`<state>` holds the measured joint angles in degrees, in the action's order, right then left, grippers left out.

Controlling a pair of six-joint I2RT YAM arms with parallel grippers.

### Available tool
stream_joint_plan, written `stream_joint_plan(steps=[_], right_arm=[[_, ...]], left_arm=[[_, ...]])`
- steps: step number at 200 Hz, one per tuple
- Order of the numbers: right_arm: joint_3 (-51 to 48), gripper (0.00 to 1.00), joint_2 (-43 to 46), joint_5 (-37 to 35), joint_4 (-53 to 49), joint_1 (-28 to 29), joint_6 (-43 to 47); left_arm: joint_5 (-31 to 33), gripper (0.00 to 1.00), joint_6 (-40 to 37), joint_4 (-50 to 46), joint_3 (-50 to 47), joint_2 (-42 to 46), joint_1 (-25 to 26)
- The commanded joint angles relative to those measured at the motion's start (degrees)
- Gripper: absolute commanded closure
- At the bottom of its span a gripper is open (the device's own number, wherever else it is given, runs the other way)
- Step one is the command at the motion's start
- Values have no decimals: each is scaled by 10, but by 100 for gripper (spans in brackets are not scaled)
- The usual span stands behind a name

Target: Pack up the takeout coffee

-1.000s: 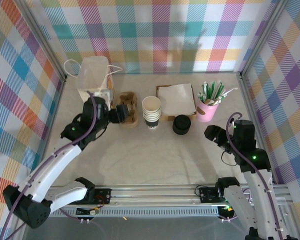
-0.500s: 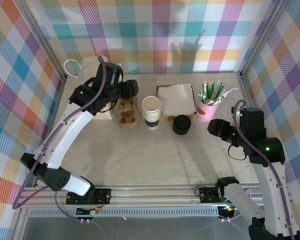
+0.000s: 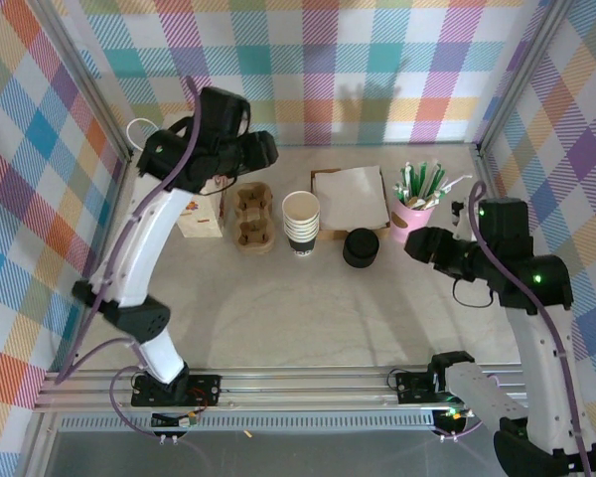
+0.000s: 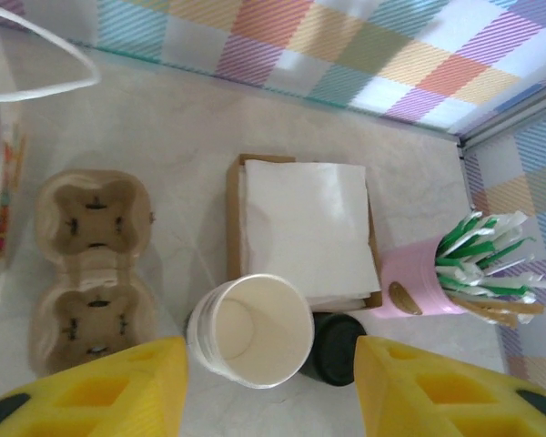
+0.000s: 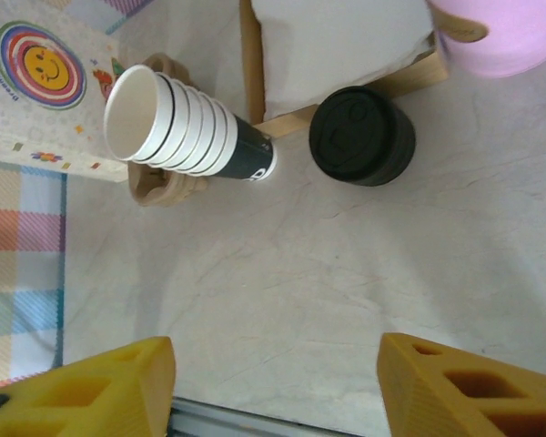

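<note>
The takeout coffee is out of view. A stack of lidless white cups [image 3: 300, 221] with dark print stands mid-table, its open top below my left gripper [image 4: 271, 382] in the left wrist view. A stack of black lids [image 3: 360, 247] sits just to its right. My left gripper [image 3: 253, 151] hangs high over the back left, jaws open and holding nothing. My right gripper [image 3: 422, 245] hovers right of the lids, also open, with bare table between its fingers [image 5: 275, 373]. The right wrist view shows the cups [image 5: 182, 123] and lids [image 5: 361, 135] ahead.
A cardboard cup carrier [image 3: 250, 217] lies left of the cups, beside a white paper bag [image 3: 201, 214]. A box of napkins [image 3: 350, 199] sits behind the lids, with a pink cup of stirrers [image 3: 410, 221] to its right. Plaid walls enclose three sides.
My left arm has risen from well above the table near the carrier and swung up toward the back left. The right arm has lifted and edged toward the back. Both grippers stay open and hold nothing.
</note>
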<state>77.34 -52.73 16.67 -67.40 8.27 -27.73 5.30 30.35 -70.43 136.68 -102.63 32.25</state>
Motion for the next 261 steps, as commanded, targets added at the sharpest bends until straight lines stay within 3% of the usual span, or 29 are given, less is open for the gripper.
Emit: stream_joint_plan(steps=[1, 12, 22, 90, 118, 261], right_arm=[[31, 54, -33, 64, -9, 3, -10], [40, 66, -47, 87, -14, 3, -5], [48, 69, -60, 93, -25, 3, -5], [52, 63, -97, 95, -57, 3, 11], [55, 67, -105, 91, -65, 3, 11], [48, 63, -124, 103, -44, 3, 13]], left_arm=[[-65, 51, 6, -142, 80, -83, 2], [-91, 55, 4, -162, 97, -110, 2], [-101, 56, 8, -175, 97, -124, 3], [-77, 60, -2, -215, 90, -163, 4], [-82, 62, -5, -210, 88, -182, 4], [-91, 71, -12, -194, 88, -219, -2]])
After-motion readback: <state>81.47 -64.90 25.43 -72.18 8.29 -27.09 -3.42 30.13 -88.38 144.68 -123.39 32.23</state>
